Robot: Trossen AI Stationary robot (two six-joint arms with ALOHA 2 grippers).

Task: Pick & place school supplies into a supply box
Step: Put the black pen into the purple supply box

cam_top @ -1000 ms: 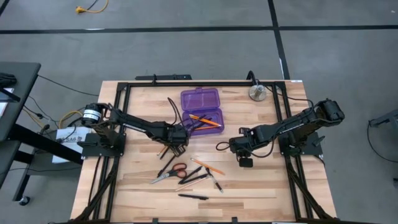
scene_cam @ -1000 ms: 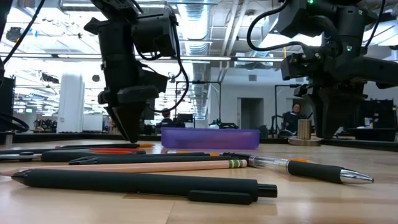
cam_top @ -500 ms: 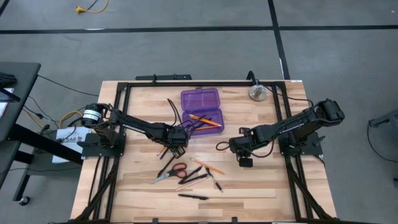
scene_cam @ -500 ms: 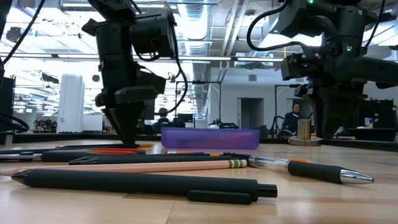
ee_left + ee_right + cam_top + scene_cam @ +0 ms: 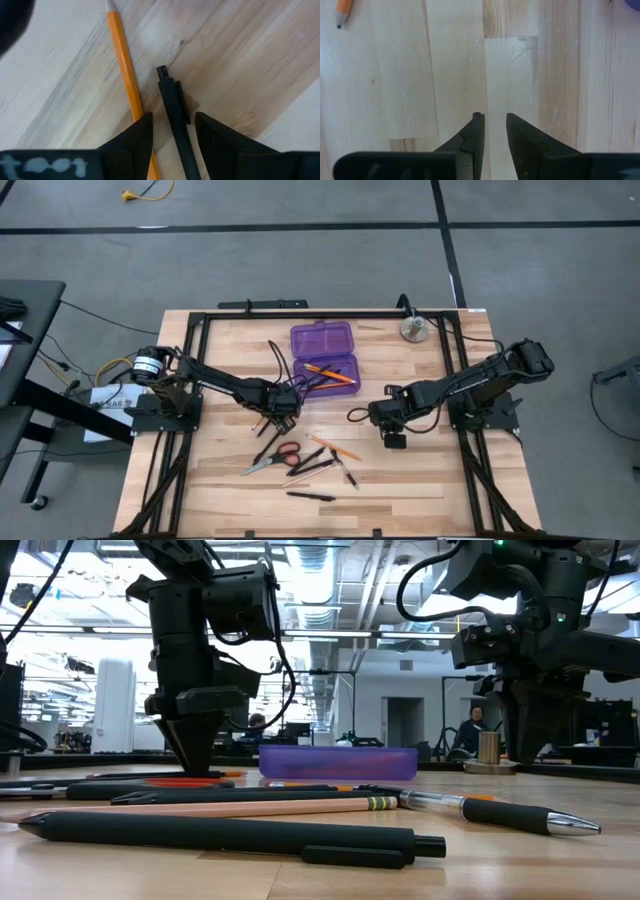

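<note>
Left gripper [image 5: 172, 131] jaws are standing partly parted, straddling a black pen [image 5: 173, 117] lying on the table [image 5: 215, 480] without yet clamping it; an orange pencil [image 5: 126, 70] is lying just beside the pen, outside one finger. Right gripper [image 5: 494, 129] jaws are standing narrowly parted, holding nothing, hovering over bare wood at about 3 o'clock from table centre. The supply box [image 5: 324, 356] is lying open at about 12 o'clock, its lid folded back, with a few orange pencils and dark pens already resting in the nearer half. Work is remaining: the scissors [image 5: 272, 459], further pens and pencils are lying scattered toward 6 o'clock; a silver disc [image 5: 414, 329] is sitting at the 1 o'clock corner. By judgement, the task is standing under halfway.
</note>
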